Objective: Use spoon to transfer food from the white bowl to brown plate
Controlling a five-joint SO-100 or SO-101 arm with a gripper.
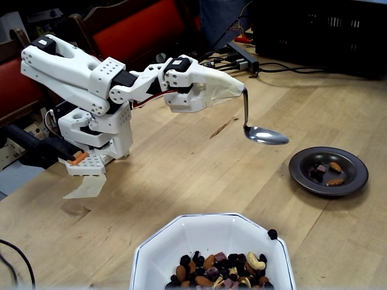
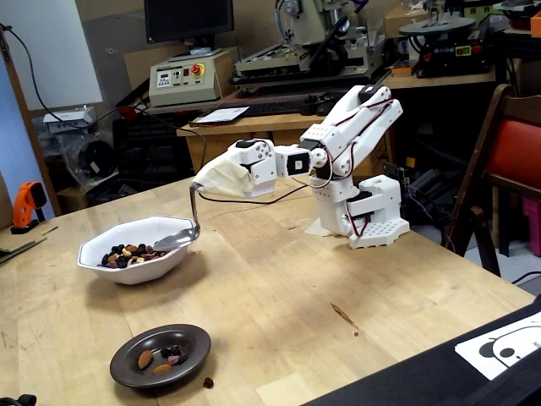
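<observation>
My gripper (image 1: 234, 89) (image 2: 210, 178) is wrapped in beige cloth, so its fingers are hidden. It is shut on the bent handle of the silver spoon (image 1: 266, 135) (image 2: 177, 239). The spoon hangs in the air with its bowl level and looks empty. It sits left of the brown plate (image 1: 302, 173) (image 2: 199, 339), which holds a few pieces of food (image 1: 330, 172) (image 2: 161, 359). The white bowl (image 1: 181, 228) (image 2: 91, 245) holds a pile of nuts and dark fruit (image 1: 221, 272) (image 2: 127, 253). In a fixed view the spoon lies at that bowl's right rim.
One dark piece (image 1: 273, 233) rests on the white bowl's rim, and another (image 2: 208, 382) lies on the table beside the brown plate. The arm's base (image 1: 91, 142) (image 2: 372, 216) stands at the table's edge. Red chairs, cables, a black crate (image 1: 326, 30) and an orange tool (image 2: 30, 203) surround the table.
</observation>
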